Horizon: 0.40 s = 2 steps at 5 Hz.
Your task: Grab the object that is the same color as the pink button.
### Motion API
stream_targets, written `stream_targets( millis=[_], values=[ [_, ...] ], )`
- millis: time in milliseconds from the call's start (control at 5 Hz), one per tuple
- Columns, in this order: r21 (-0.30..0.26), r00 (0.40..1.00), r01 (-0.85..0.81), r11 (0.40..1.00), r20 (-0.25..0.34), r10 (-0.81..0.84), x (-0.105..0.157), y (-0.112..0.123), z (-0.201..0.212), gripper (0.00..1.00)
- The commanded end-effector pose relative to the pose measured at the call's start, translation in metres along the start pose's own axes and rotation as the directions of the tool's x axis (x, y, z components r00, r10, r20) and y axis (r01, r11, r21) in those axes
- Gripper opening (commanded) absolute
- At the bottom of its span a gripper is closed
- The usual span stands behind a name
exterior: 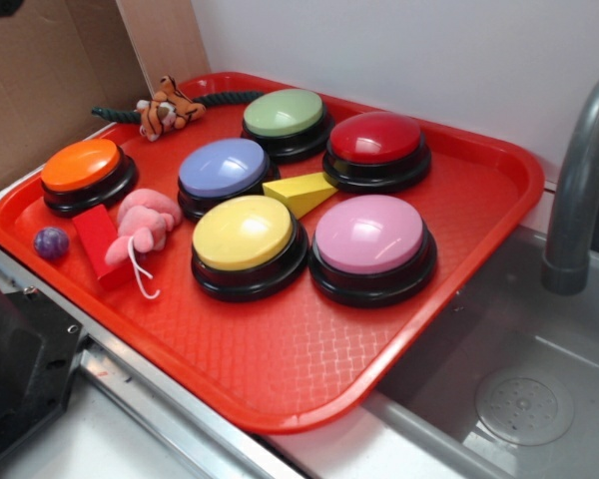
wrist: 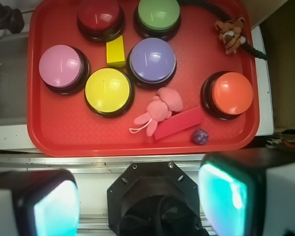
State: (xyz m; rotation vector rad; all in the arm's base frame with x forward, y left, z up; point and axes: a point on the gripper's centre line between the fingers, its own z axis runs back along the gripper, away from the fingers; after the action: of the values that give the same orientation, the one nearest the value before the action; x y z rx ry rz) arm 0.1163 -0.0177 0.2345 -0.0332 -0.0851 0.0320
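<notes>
The small lumpy pink plush toy lies lengthwise against the red rectangular block, string tail toward the tray's near rim; the gripper's fingers stand apart.

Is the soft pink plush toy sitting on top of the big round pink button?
No, the soft pink plush toy lies on the red plastic tray, apart from the glossy pink dome button.

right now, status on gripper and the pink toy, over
Gripper open, above tray's near edge, empty. Pink plush toy on red tray, touching red block. Yellow button close beside.
</notes>
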Motion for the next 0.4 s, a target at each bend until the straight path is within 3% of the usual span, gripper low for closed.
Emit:
stream_targets(
  millis=[0, 200],
  values=[
    [0.000, 1.000, 0.000, 1.000, 0.000, 0.000, 0.000, 0.000, 0.000, 1.00],
    [-0.009, 0.994, -0.091, 0.996, -0.055, 0.090, 0.010, 0.002, -0.014, 1.00]
  ],
)
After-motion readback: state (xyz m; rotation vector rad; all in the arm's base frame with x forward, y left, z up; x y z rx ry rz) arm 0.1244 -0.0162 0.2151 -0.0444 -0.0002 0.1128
